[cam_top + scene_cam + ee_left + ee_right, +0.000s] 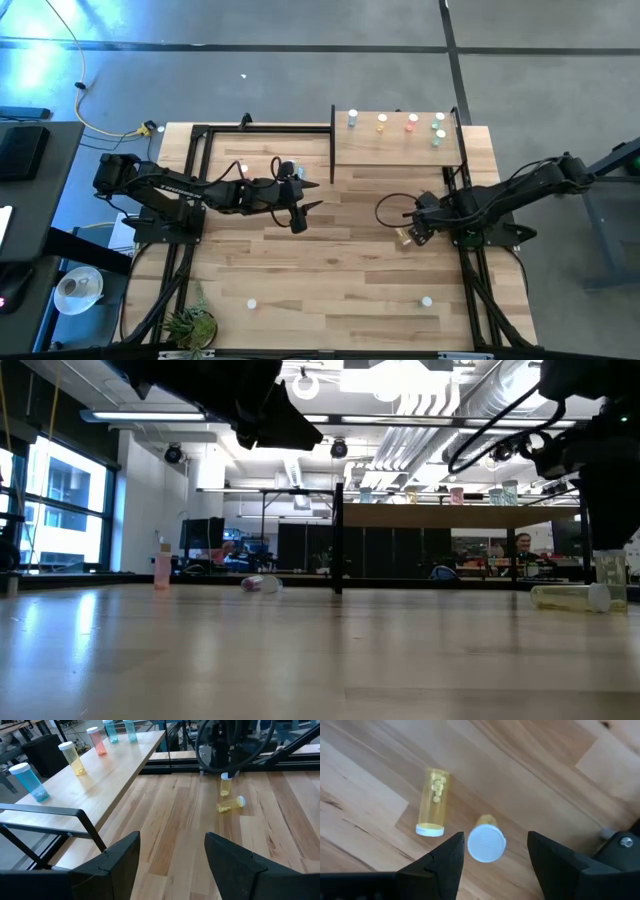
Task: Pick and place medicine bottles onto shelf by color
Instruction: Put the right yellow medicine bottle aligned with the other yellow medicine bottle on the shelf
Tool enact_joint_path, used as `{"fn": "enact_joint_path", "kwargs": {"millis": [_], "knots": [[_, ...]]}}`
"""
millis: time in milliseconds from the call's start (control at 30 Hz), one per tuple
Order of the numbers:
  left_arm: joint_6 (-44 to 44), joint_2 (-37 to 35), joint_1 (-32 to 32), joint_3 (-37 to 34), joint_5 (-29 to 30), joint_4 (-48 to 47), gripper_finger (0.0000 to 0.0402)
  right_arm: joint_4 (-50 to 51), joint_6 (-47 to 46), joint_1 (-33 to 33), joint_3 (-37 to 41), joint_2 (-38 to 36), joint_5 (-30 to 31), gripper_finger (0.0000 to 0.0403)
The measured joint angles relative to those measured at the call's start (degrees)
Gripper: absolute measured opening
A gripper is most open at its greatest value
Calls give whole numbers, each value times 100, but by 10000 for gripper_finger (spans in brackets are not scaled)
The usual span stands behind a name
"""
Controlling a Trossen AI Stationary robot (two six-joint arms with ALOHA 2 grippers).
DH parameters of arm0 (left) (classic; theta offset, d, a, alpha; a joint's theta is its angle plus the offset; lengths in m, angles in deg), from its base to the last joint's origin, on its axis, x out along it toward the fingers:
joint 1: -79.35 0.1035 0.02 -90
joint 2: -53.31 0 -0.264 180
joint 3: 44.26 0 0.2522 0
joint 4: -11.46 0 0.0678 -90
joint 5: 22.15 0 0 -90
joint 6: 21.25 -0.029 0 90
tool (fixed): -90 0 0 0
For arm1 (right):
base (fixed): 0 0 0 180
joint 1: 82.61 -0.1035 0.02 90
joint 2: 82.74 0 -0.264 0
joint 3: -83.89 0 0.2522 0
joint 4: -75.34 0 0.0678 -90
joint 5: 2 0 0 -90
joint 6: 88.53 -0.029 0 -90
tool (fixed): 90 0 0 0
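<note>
Shelf [395, 150]: pale board on black uprights, at the far side of the table [330, 290], right of centre. Four bottles stand in a row along its far edge, with a fifth nearer, in front of the right-end one. From the left in the high view: blue bottle [353, 120], yellow bottle [382, 123], red bottle [412, 122], then two green-bodied bottles [439, 124] close together at the right end. The left wrist view shows the same bottles on the board, all upright, white caps on.

Right gripper [412, 232]: low over the table, just near of the shelf's right end. Fingers spread apart, holding nothing. Right wrist view looks down on an upright yellow bottle [486, 841] standing between the two fingers, its white cap facing the camera; touching or not, cannot tell. Just beside it lies a second yellow bottle [432, 802] on its side, small pills visible inside. In the left wrist view both sit directly under the right arm, one standing, one tipped over, near each other but apart.

Left gripper [298, 213]: raised above the table at centre, left of the shelf, pointing toward the right arm. Fingers open, empty.

Loose bottles elsewhere on the table: two near the left gripper toward the far left, one at [242, 168], one at [279, 165]; two at the near side, one at [252, 302] and one at [427, 301]. Body colours too small to tell from above. The low view shows a pinkish bottle [162, 568] standing far left and another bottle [257, 584] lying down beside it.
</note>
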Motion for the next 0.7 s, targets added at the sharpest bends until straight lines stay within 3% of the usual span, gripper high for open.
{"fn": "enact_joint_path", "kwargs": {"millis": [433, 700], "knots": [[0, 0, 0, 0, 0, 4, 213, -234, -57, 0, 160, 0, -74, 206], [-1, 0, 0, 0, 0, 5, 213, -229, -89, 0, 160, 0, -76, 171]]}}
